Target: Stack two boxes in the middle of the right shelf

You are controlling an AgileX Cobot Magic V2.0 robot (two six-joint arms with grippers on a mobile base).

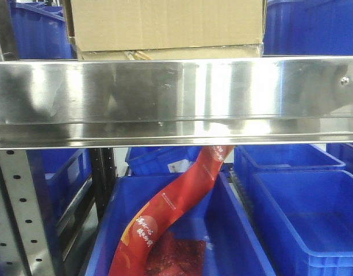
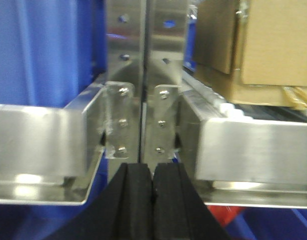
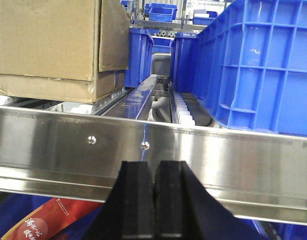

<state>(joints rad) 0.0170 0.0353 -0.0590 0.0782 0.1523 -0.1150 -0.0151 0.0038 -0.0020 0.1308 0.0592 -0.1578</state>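
On the shelf, behind its shiny steel front rail point(image 1: 176, 98), a tan cardboard box point(image 1: 165, 23) rests on top of a second, flatter box point(image 1: 165, 54). The left wrist view shows the upper box point(image 2: 278, 45) and the lower one point(image 2: 253, 92) at the right, past a steel upright joint point(image 2: 143, 75). My left gripper point(image 2: 153, 175) is shut and empty, just in front of that joint. In the right wrist view both boxes point(image 3: 43, 35) sit upper left. My right gripper point(image 3: 154, 170) is shut, empty, in front of the rail point(image 3: 218, 150). Neither gripper shows in the front view.
Blue plastic bins flank the boxes on the shelf: a big one right point(image 3: 263, 65), another left point(image 1: 38, 29). Below the rail are more blue bins point(image 1: 303, 218), one holding a red printed bag point(image 1: 165, 224). A grey perforated upright point(image 1: 15, 213) stands lower left.
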